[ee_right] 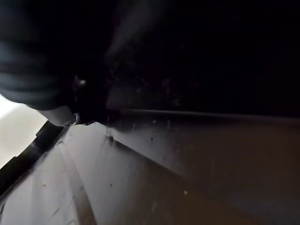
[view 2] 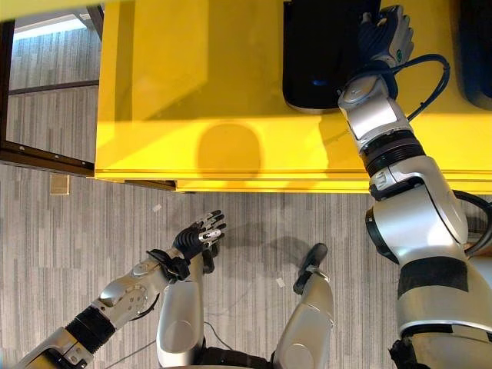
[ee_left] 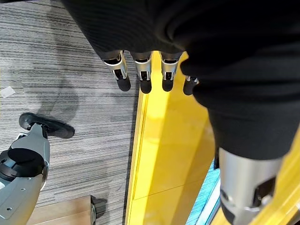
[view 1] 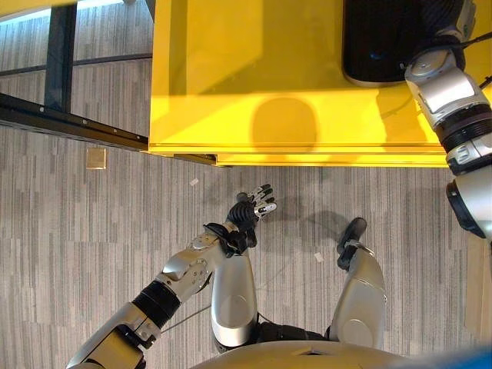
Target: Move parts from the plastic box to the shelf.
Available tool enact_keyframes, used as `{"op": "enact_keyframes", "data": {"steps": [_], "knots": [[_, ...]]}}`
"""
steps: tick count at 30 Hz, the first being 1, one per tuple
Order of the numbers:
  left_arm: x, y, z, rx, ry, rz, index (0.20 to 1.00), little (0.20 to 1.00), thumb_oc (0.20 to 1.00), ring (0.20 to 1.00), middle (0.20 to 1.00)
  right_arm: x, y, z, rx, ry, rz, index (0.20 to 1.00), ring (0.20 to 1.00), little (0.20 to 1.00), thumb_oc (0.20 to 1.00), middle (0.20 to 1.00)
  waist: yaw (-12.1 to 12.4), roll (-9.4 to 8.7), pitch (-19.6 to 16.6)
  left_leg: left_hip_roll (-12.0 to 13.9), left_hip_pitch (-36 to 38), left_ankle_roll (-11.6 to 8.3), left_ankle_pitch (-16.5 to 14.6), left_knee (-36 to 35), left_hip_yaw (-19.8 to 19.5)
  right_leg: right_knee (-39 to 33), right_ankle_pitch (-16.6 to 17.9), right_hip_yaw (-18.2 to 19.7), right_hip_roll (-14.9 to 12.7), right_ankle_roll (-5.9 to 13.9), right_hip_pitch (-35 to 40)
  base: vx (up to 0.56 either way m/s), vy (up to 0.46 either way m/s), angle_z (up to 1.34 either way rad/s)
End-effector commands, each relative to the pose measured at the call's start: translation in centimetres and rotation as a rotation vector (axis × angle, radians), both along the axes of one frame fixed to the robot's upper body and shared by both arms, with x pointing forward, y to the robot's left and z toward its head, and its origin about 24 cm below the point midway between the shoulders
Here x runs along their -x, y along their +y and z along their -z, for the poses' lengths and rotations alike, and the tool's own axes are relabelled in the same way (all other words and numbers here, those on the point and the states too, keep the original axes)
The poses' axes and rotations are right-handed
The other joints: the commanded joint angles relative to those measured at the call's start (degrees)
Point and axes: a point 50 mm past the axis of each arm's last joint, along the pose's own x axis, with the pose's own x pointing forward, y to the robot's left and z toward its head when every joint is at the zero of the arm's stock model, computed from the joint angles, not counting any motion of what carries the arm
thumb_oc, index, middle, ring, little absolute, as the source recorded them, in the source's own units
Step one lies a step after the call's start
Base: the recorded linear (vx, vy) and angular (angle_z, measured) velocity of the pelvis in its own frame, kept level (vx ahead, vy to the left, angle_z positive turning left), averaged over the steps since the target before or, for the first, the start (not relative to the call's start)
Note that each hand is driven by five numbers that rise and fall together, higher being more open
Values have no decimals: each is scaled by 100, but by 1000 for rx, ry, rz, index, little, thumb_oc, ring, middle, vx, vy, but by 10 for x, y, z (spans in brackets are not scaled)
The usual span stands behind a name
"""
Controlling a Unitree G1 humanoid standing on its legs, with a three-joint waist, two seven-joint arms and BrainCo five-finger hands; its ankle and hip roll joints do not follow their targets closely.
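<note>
A black plastic box (view 2: 319,54) stands on the yellow table top (view 1: 254,77), at its far right part. My right arm reaches up over the table, and my right hand (view 2: 384,32) is at the box's right rim, dipping inside it. The right wrist view looks along the box's dark inner wall (ee_right: 187,178), and no part can be made out there. My left hand (view 1: 255,207) hangs low over the floor in front of the table's edge. It is open, its fingers (ee_left: 144,75) straight and holding nothing.
A second dark box (view 2: 478,46) sits at the table's right edge. A dark metal frame (view 1: 58,54) runs along the floor at the left. A small tan square (view 1: 95,157) and paper scraps (view 1: 194,182) lie on the grey striped floor.
</note>
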Motion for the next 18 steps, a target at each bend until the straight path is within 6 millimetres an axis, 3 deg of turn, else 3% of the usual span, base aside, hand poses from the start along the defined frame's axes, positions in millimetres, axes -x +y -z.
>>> {"op": "enact_keyframes", "data": {"steps": [1, 2, 3, 18], "knots": [[13, -23, -11, 64, -44, 94, 1000, 1000, 1000, 1000, 1000, 18, 2, -55, 0, -231, -1, 391, 391, 391, 391, 391, 236, 121, -118, -422, 258, 121, -427, -152, 24, 1309, -1122, -342, 383, -200, -200, 0, 0, 0], [12, -24, -14, 82, -57, 94, 1000, 1000, 1000, 1000, 1000, 18, 3, -56, 3, -250, -2, 649, 649, 649, 649, 649, 240, 126, -118, -418, 251, 126, -427, -149, 20, 1314, -1119, -347, 379, -201, -202, 0, 0, 0], [12, -23, -15, 94, -59, 94, 1000, 1000, 1000, 1000, 1000, 19, 3, -57, 8, -262, -3, 1000, 1000, 1000, 1000, 1000, 238, 126, -118, -422, 253, 132, -433, -142, 19, 1326, -1121, -341, 381, -199, -205, 0, 0, 0], [15, -22, -11, 75, -46, 104, 1000, 1000, 1000, 1000, 1000, 21, 6, -57, 48, -275, 6, 1000, 1000, 1000, 1000, 1000, 254, 101, -118, -432, 290, 145, -450, -130, 16, 1322, -1123, -324, 389, -187, -155, 0, 0, 0]]}}
